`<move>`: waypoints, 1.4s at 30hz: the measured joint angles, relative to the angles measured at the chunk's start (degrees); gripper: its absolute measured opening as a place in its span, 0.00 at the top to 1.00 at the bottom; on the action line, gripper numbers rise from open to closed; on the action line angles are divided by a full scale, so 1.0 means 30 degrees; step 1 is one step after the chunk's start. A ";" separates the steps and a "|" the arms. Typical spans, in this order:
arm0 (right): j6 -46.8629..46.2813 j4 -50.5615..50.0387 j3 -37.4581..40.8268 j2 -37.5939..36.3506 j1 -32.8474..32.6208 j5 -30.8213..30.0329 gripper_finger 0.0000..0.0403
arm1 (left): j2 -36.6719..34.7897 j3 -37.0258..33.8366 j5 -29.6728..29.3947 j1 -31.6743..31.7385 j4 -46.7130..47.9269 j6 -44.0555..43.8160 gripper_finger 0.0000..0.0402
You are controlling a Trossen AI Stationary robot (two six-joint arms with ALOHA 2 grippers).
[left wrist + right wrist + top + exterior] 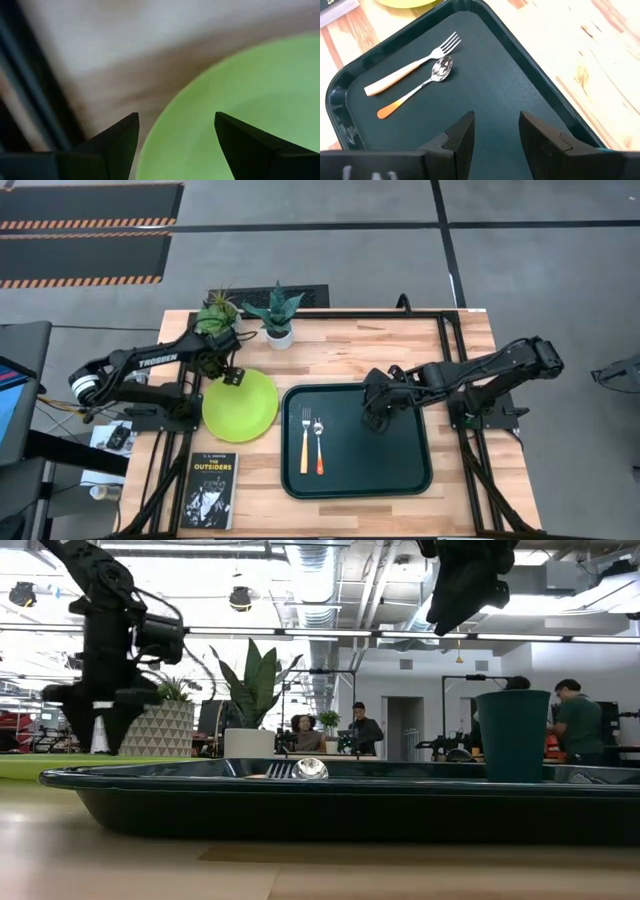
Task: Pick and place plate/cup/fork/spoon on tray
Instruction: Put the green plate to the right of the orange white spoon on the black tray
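Note:
The lime-green plate (245, 408) lies flat on the table, left of the dark green tray (400, 470). My left gripper (232, 377) is open and points down over the plate's far-left rim (165, 120), one finger on each side of it. The fork (305, 442) and the spoon (319, 445) lie side by side in the tray's left half, and both show in the right wrist view, fork (410, 67) and spoon (417, 90). The teal cup (513, 735) stands upright in the tray. My right gripper (465, 590) is open and empty, raised above the cup.
A black book (211, 490) lies at the near left of the table. Two potted plants (278, 320) (215, 315) stand at the far edge behind the plate. People stand in the room beyond the table (580, 725).

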State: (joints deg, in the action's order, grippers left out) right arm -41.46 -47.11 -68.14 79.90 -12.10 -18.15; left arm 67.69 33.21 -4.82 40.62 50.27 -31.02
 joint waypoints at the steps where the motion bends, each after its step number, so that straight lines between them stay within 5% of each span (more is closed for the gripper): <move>1: 0.0001 0.0005 0.0000 0.0000 0.0000 0.0000 0.56 | 0.0005 -0.0227 0.0156 0.0007 0.0212 -0.0150 0.38; 12: -0.0026 0.0007 0.0000 0.0007 -0.0219 0.0015 0.56 | -0.0054 -0.2461 0.2958 0.0031 -0.1319 -0.1211 0.42; 25: -0.0026 0.0015 0.0000 0.0007 -0.0207 0.0015 0.56 | -0.0097 -0.2258 0.2472 -0.0022 -0.0162 -0.1901 0.89; 42: -0.0011 0.0028 0.0000 0.0007 -0.0197 -0.0402 0.56 | -0.3121 -0.1813 0.3548 0.0007 0.0014 -0.3285 0.99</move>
State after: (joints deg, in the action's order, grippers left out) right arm -41.49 -47.03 -68.14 79.92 -12.69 -19.36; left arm 58.32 27.77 5.82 40.64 50.31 -40.88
